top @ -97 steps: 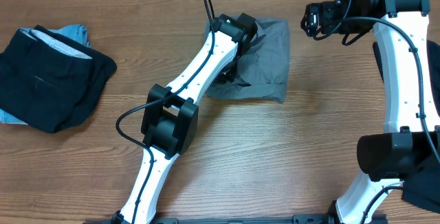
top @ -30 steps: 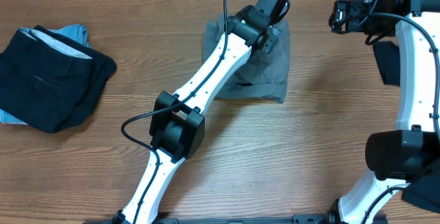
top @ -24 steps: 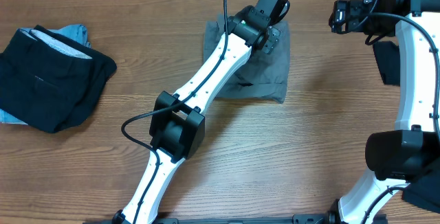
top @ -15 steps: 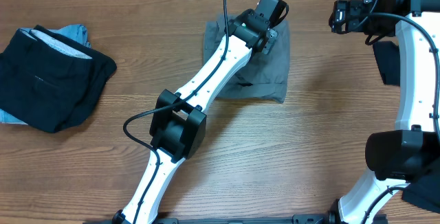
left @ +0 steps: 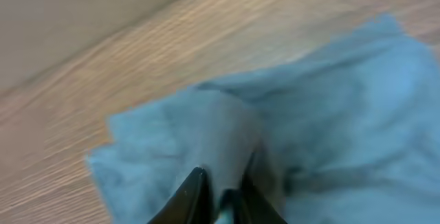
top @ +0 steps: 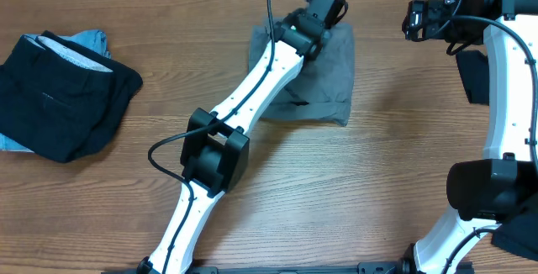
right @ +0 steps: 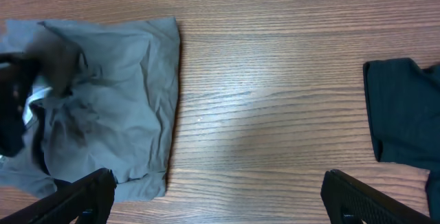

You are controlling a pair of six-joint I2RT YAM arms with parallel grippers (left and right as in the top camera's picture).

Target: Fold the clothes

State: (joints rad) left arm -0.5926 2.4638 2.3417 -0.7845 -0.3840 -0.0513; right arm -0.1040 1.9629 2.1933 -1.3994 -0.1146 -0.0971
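Wood table (top: 378, 181): grey garment (top: 334, 68), black pile (top: 59, 106) left, black cloth (top: 472, 76) right.

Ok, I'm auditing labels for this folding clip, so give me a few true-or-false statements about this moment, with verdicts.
1. The left gripper pinches a fold of the grey garment. True.
2. The right gripper holds cloth. False: it is open and empty above the table.
3. A black garment lies on a light-blue garment. True.
4. The grey garment touches that black garment. False: bare wood separates them.
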